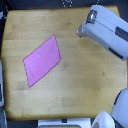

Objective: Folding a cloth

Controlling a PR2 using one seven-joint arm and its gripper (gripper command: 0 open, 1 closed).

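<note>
1 thin, plain pink-magenta cloth [42, 60] lies flat on the light brown wooden tabletop [80, 85], a 4-sided piece with no pattern, spread out in a single layer as far as the blurred picture lets one judge. It sits in the half of the table toward the exterior view's left, turned at an angle to the table's edges – 1 corner points up toward the far side near the middle of the board, the opposite corner points down toward the near side and the exterior view's left. Its edges look fairly straight and no corner appears turned over. Bare wood surrounds it on every side, and it is small against the board. At the top on the exterior view's right, 1 bulky white and grey robot arm [105, 30] reaches in over the far corner of the table, slanting down toward the centre. Its gripper [80, 32] is at the lower tip of that arm, well apart from the cloth and not touching it; the fingers are too small and blurred to tell whether they are spread or closed. More white rounded parts of the robot's body [120, 107] show at the bottom corner on the exterior view's right.
</note>
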